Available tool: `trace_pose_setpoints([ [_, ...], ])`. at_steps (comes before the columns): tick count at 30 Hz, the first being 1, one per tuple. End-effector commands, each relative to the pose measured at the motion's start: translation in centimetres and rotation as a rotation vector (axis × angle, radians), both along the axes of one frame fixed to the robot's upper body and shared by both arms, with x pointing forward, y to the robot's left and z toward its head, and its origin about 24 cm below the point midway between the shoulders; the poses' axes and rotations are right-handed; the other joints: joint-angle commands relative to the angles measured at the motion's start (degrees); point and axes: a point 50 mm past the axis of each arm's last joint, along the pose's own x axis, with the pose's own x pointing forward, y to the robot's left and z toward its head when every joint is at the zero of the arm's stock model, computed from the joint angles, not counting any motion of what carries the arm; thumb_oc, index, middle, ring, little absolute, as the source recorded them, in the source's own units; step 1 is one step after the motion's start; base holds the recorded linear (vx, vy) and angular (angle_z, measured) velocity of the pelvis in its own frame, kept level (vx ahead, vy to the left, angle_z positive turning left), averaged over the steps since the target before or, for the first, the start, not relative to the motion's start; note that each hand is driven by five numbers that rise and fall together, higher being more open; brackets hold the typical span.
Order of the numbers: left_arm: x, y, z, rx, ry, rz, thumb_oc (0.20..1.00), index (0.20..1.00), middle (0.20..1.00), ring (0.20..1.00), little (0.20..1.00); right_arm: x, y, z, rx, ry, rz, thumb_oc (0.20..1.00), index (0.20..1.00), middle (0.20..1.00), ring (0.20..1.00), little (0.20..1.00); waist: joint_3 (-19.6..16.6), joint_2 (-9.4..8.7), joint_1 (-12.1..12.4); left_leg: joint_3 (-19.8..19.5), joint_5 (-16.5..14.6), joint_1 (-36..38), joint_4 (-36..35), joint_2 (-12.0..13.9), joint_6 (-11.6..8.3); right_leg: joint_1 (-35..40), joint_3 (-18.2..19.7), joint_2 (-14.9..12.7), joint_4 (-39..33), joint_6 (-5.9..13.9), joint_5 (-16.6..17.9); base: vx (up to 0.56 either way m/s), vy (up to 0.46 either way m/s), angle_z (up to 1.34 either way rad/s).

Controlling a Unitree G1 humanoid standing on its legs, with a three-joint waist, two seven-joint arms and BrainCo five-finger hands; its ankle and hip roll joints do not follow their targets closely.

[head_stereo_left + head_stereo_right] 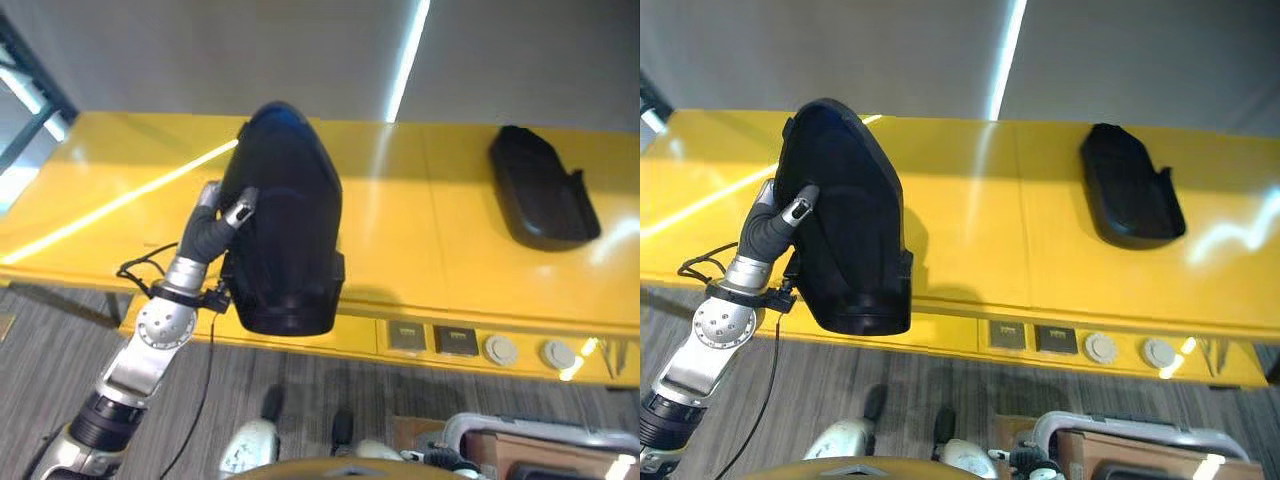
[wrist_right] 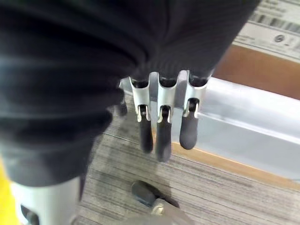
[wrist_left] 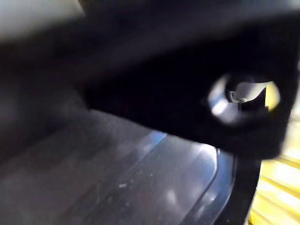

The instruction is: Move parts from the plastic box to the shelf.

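A large black moulded part (image 1: pixel 285 230) hangs tilted over the front edge of the yellow shelf (image 1: pixel 430 240). My left hand (image 1: pixel 215 225) grips its left side: the thumb lies on the front face and the fingers are curled behind it. Up close, the left wrist view shows the part's glossy dark surface (image 3: pixel 140 187). A second, smaller black part (image 1: pixel 540 190) lies flat at the shelf's far right. My right hand (image 2: pixel 159 126) hangs low above the floor with straight, relaxed fingers and nothing in it, beside the grey wall of the plastic box (image 2: pixel 243 117).
A lower yellow shelf carries small square boxes and round white objects. The box's rim (image 1: pixel 520 435) shows at the lower right by the floor. Bare yellow shelf lies between the two parts. A grey wall stands behind the shelf.
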Motion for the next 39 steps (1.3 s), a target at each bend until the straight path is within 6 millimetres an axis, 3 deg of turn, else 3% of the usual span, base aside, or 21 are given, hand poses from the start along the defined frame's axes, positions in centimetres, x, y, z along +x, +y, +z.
trace_pose_setpoints([
  [1,-0.4,1.0,4.8,-0.051,-0.233,0.014,0.200,0.200,0.200,0.200,0.200,-1.3,0.3,-0.4,0.007,0.041,-0.035,1.000,1.000,1.000,1.000,1.000,-3.50,0.15,-0.66,-4.10,-0.16,2.92,-3.20,0.35,-0.42,2.02,3.06,-2.47,0.30,7.41,-4.09,0.15,0.002,-0.30],
  [6,0.6,0.9,5.1,-0.056,-0.201,-0.002,0.200,0.200,0.200,0.200,0.200,-2.3,0.6,-0.6,0.037,0.065,-0.081,1.000,1.000,1.000,1.000,1.000,-5.17,0.72,-1.76,-0.96,1.17,4.35,-7.59,1.51,-0.20,4.04,0.77,-3.18,-1.49,8.13,-4.16,0.09,0.068,-0.03],
  [11,2.1,1.0,4.3,-0.083,-0.113,-0.015,0.200,0.200,0.200,0.200,0.200,-2.7,1.5,-0.9,0.061,0.103,-0.029,1.000,1.000,1.000,1.000,1.000,-6.14,0.93,-2.44,1.08,0.35,5.37,-7.59,1.10,0.25,4.07,1.80,-4.29,-2.10,8.68,-3.99,0.10,0.102,-0.09],
  [13,4.0,1.1,2.7,-0.131,0.010,0.002,0.200,0.200,0.200,0.200,0.200,-3.0,1.8,-1.0,0.060,0.131,0.014,1.000,1.000,1.000,1.000,1.000,-6.24,1.05,-3.09,2.18,-0.03,5.72,-7.59,0.87,0.52,3.80,2.54,-4.85,-2.10,8.97,-3.86,0.07,0.086,-0.17],
  [15,5.3,0.6,2.8,-0.054,0.016,0.047,0.200,0.200,0.200,0.200,0.200,-2.8,1.9,-1.0,0.060,0.137,0.037,1.000,1.000,1.000,1.000,1.000,-5.95,1.08,-3.42,2.56,-0.09,5.72,-7.59,0.71,0.64,3.46,2.91,-5.06,-2.10,9.28,-3.74,0.04,0.074,-0.17],
  [16,6.3,0.5,2.1,-0.107,0.074,0.047,0.200,0.200,0.200,0.200,0.200,-2.8,1.9,-1.1,0.053,0.149,0.066,1.000,1.000,1.000,1.000,1.000,-5.92,1.00,-3.76,2.91,-0.13,5.78,-7.59,0.72,0.74,3.17,3.32,-5.15,-2.10,9.49,-3.69,0.03,0.070,-0.14],
  [18,6.3,0.5,2.1,-0.108,0.073,0.046,0.200,0.200,0.200,0.200,0.200,-2.7,1.9,-1.1,0.053,0.149,0.065,1.000,1.000,1.000,1.000,1.000,-5.88,1.00,-3.69,2.95,-0.14,5.79,-7.59,0.73,0.74,3.16,3.36,-5.14,-2.10,9.49,-3.68,0.01,0.021,-0.13],
  [21,9.1,-0.2,1.7,-0.109,0.153,0.093,0.200,0.200,0.200,0.200,0.200,-2.0,2.1,-1.0,0.035,0.161,0.169,1.000,1.000,1.000,1.000,1.000,-5.45,0.67,-4.51,3.48,0.01,5.49,-7.59,0.78,0.88,2.39,4.10,-5.16,-2.10,9.74,-3.33,0.00,0.019,-0.08],
  [26,11.0,-0.8,2.0,-0.077,0.176,0.153,0.200,0.200,0.200,0.200,0.200,-1.5,1.9,-0.9,0.020,0.163,0.197,1.000,1.000,1.000,1.000,1.000,-4.72,0.31,-5.14,3.81,0.35,4.74,-7.59,0.86,0.92,1.27,4.85,-4.97,-2.10,9.97,-3.04,-0.04,0.001,-0.13],
  [29,13.6,-2.3,3.7,-0.107,0.217,0.174,0.200,0.200,0.200,0.200,0.200,0.1,1.5,-0.5,-0.007,0.134,0.224,1.000,1.000,1.000,1.000,1.000,-2.80,0.50,-6.12,4.11,1.55,2.09,-7.59,0.97,0.82,-1.83,5.43,-4.92,-2.10,10.26,-1.86,-0.09,0.013,-0.14],
  [33,14.8,-2.9,5.0,-0.060,0.213,0.201,0.200,0.200,0.200,0.200,0.200,1.2,1.6,-0.3,-0.010,0.107,0.237,1.000,1.000,1.000,1.000,1.000,-1.86,0.65,-6.59,4.13,2.13,0.79,-7.59,0.91,0.87,-3.27,5.82,-4.91,-2.10,10.33,-1.18,-0.07,0.010,-0.02],
  [39,16.2,-2.1,6.2,0.000,0.231,0.288,0.200,0.200,0.200,0.200,0.200,3.1,2.6,0.1,0.017,0.032,0.261,1.000,1.000,1.000,1.000,1.000,-0.01,0.54,-7.49,4.54,3.13,-1.29,-7.59,0.89,0.84,-6.05,6.78,-4.79,-2.10,10.48,0.00,-0.05,0.008,-0.10],
])
